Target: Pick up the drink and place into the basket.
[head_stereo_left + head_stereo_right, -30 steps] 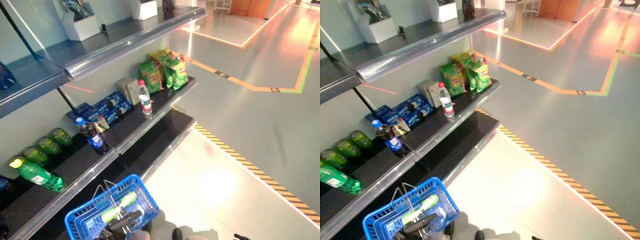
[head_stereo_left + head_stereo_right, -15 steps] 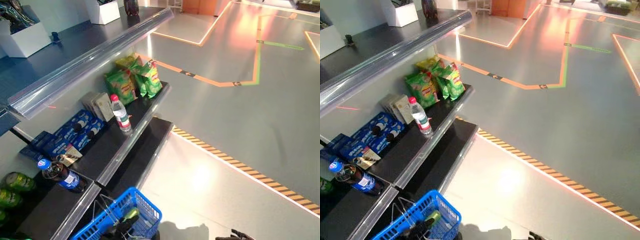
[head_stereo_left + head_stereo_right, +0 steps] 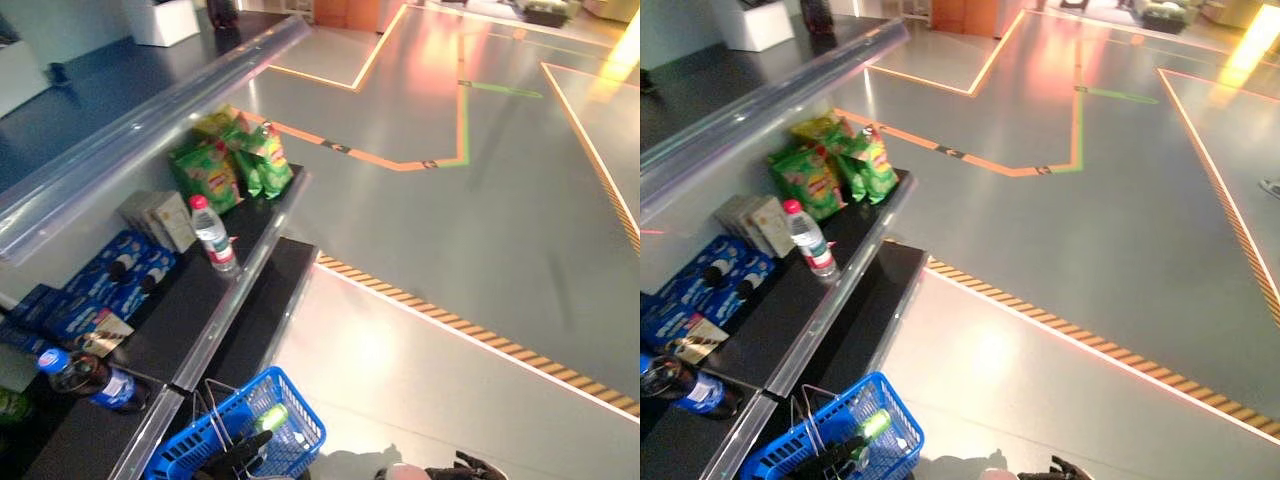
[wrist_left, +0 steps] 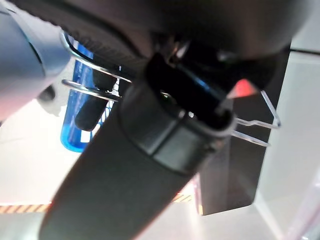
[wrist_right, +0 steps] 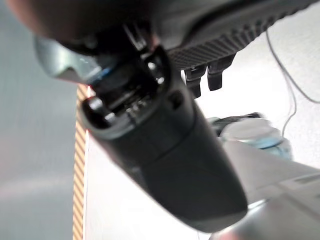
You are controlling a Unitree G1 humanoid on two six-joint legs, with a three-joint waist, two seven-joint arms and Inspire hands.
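Grey floor point(image 3: 480, 200) fills most of the head views, crossed by orange and green lines toward the upper middle and by a yellow-and-black striped strip point(image 3: 470, 325) running from the centre down to the right edge. Along the left side stands a dark shelf unit point(image 3: 215, 300) with a silvery rail on its upper shelf point(image 3: 150, 120) slanting from upper middle to the left edge.

On the middle shelf, from upper to lower left of the frame, sit green snack bags point(image 3: 235, 155), pale boxes point(image 3: 160, 215), an upright clear water bottle point(image 3: 214, 236) with a red cap near the shelf's front edge, blue packets point(image 3: 110, 285) behind it, and a dark cola bottle point(image 3: 90, 377) standing upright with a blue label.

At the bottom edge, left of centre, the blue basket point(image 3: 295, 420) hangs from my left hand point(image 3: 232, 460). My fingers there curl around its wire handles point(image 4: 92, 80), which the left wrist view shows passing under my dark fingers. The drink point(image 3: 268, 420), a green bottle, lies inside the basket, just beside a clear bottle point(image 3: 292, 438).

My right hand point(image 3: 465, 467) barely shows at the bottom edge, right of centre; I cannot tell how its fingers are set.
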